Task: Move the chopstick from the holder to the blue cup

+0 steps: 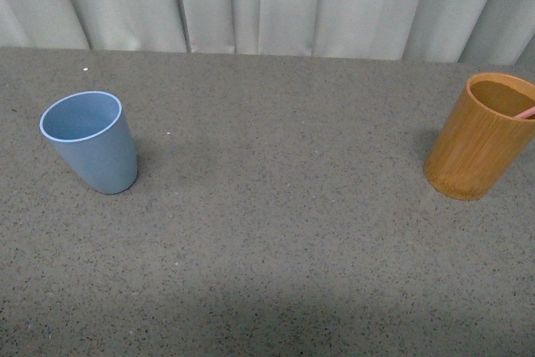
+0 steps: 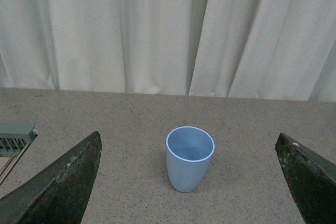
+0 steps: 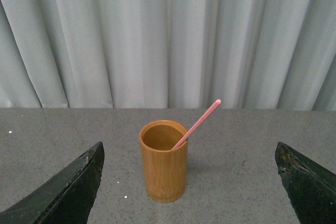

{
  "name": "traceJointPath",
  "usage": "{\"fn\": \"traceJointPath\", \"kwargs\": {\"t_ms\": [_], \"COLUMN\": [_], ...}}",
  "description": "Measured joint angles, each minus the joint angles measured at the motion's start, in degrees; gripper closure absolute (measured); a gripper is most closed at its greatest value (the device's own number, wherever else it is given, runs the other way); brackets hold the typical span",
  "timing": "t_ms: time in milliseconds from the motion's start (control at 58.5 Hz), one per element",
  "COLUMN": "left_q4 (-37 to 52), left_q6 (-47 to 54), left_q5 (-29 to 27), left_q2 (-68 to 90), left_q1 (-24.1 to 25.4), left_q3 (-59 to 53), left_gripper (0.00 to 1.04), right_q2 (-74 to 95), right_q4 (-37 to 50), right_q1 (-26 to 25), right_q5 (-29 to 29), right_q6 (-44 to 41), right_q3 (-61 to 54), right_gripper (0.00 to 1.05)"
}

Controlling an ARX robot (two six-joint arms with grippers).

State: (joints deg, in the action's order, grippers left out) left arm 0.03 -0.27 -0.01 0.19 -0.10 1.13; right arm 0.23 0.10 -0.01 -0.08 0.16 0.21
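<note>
The blue cup [image 1: 90, 141] stands upright and empty on the grey table at the left; it also shows in the left wrist view [image 2: 189, 159]. The orange-brown holder [image 1: 482, 136] stands at the right edge, also in the right wrist view [image 3: 164, 160]. One pink chopstick [image 3: 197, 124] leans in the holder, its end sticking out over the rim; only a bit of it shows in the front view [image 1: 525, 112]. My left gripper [image 2: 189, 203] is open, well back from the cup. My right gripper [image 3: 189, 203] is open, well back from the holder. Neither arm shows in the front view.
A grey speckled table [image 1: 284, 232] runs up to a pale curtain [image 1: 276, 2] at the back. A grey-green slatted object [image 2: 14, 139] lies at the table's edge in the left wrist view.
</note>
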Motion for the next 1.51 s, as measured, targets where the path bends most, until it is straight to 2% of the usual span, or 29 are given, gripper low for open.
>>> {"fn": "traceJointPath", "kwargs": {"t_ms": [240,274,291,308,376,428,462,513,616,838,1112,1266,1505], "left_q4": [-0.1,-5.0,-6.9,-10.0,-16.0,-16.2,-15.1,-11.9,-4.8,9.3,14.8,16.5,16.0], "left_q6": [0.0,-2.1,-2.7,-4.4,-8.1,-11.2,-13.0,-15.9,-19.5,-22.8,-26.1,-27.3,-29.3], "left_q5": [0.5,8.5,9.6,15.7,26.3,30.9,31.7,30.8,25.2,13.1,2.8,0.0,-2.3], "left_q2": [0.1,2.3,3.4,5.7,12.5,17.0,20.2,24.8,32.9,52.6,71.7,77.8,83.5], "left_q1": [0.1,2.4,3.4,5.0,8.4,9.3,9.4,8.8,5.6,-4.7,-17.3,-19.7,-19.0], "left_q3": [0.1,1.7,2.4,3.7,5.9,6.3,6.5,7.2,8.3,12.1,20.1,23.1,25.9], "left_gripper": [0.07,0.07,0.07,0.07,0.07,0.07,0.07,0.07,0.07,0.07,0.07,0.07,0.07], "right_q2": [0.0,0.0,0.0,0.0,0.0,0.0,0.0,0.0,0.0,0.0,0.0,0.0,0.0], "right_q4": [0.0,0.0,0.0,0.0,0.0,0.0,0.0,0.0,0.0,0.0,0.0,0.0,0.0], "right_q1": [0.0,0.0,0.0,0.0,0.0,0.0,0.0,0.0,0.0,0.0,0.0,0.0,0.0], "right_q5": [0.0,0.0,0.0,0.1,-0.2,0.0,0.0,0.0,0.0,0.0,0.0,0.0,0.0], "right_q6": [0.0,0.0,0.0,0.0,0.0,0.0,0.0,0.0,0.0,0.0,0.0,0.0,0.0], "right_q3": [0.0,0.0,0.0,0.0,0.0,0.0,0.0,0.0,0.0,0.0,0.0,0.0,0.0], "right_gripper": [0.1,0.1,0.1,0.1,0.1,0.1,0.1,0.1,0.1,0.1,0.1,0.1,0.1]}}
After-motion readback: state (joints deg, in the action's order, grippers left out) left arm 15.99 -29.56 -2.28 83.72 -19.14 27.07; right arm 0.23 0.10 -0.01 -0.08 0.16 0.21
